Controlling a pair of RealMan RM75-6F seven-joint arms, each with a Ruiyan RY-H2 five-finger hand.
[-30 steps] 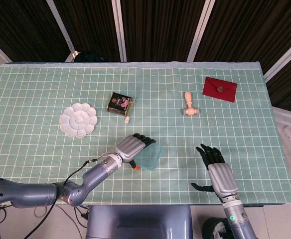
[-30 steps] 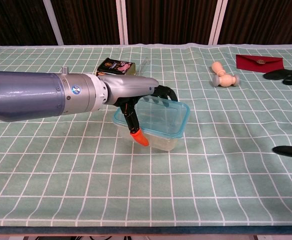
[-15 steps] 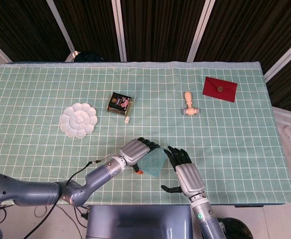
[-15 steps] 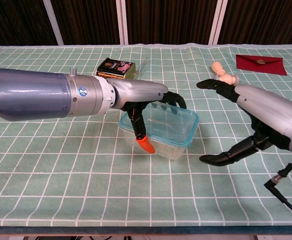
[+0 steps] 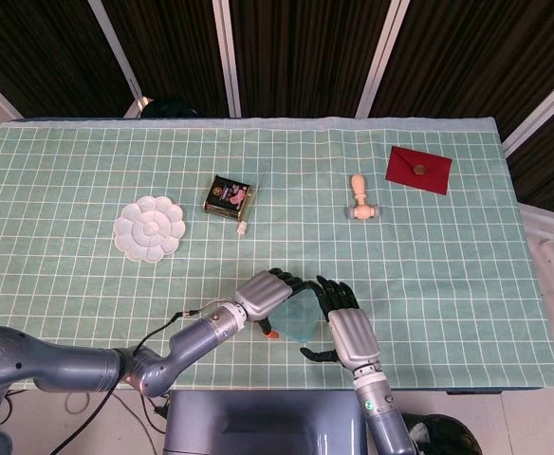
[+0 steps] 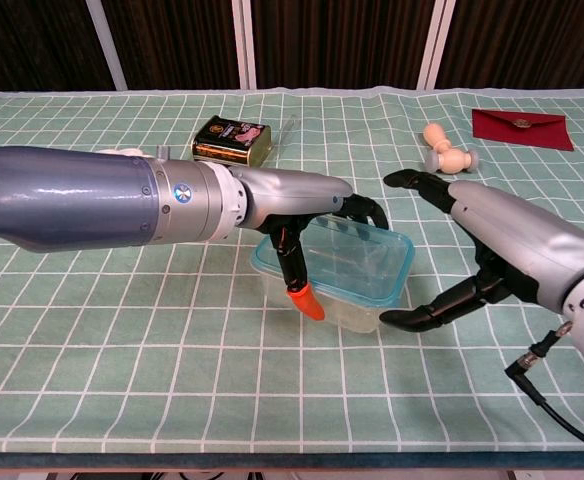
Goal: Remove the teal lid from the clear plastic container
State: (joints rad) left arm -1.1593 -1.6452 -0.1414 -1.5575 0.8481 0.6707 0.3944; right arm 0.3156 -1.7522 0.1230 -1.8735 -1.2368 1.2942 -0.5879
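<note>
Since the earlier frame the right hand [image 6: 472, 245] had closed in beside the clear plastic container [image 6: 357, 300], fingers spread wide, holding nothing. The left hand [image 6: 307, 215] gripped the container at its teal lid [image 6: 337, 262], which remained on, near the table's [image 5: 429, 265] front edge.

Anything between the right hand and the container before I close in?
Nothing: in the chest view only bare checked cloth separates the right hand from the clear container, whose teal lid the left hand grips.
</note>
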